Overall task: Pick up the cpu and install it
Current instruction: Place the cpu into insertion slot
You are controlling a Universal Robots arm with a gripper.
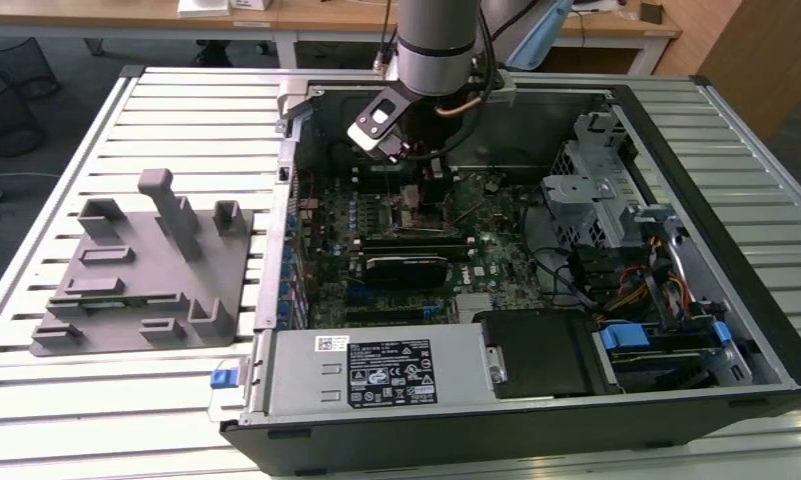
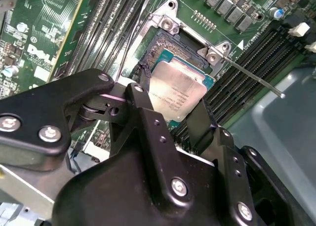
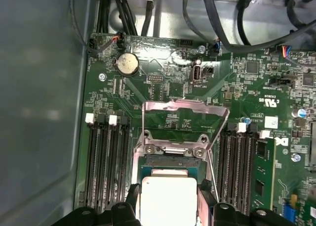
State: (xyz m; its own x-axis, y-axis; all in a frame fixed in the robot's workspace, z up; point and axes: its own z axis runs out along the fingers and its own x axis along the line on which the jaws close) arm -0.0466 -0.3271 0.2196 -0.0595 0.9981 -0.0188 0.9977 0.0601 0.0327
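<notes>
Gripper (image 2: pixel 173 101) is clamping the cpu (image 2: pixel 178 87) by opposite edges — cpu sitting between its fingers, directly over the open socket (image 2: pixel 169 46).

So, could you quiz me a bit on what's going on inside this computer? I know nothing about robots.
1. True or false: the metal load plate is shut down over the socket.
2. What sits between the fingers of the gripper? A) a screwdriver B) the cpu C) a fan
3. In the exterior view, on which side of the computer case does the grey plastic fixture lie?

Key:
1. False. The load plate stands raised, leaving the socket open.
2. B. The gripper is closed on the cpu over the socket.
3. On the exterior view's left.
</notes>
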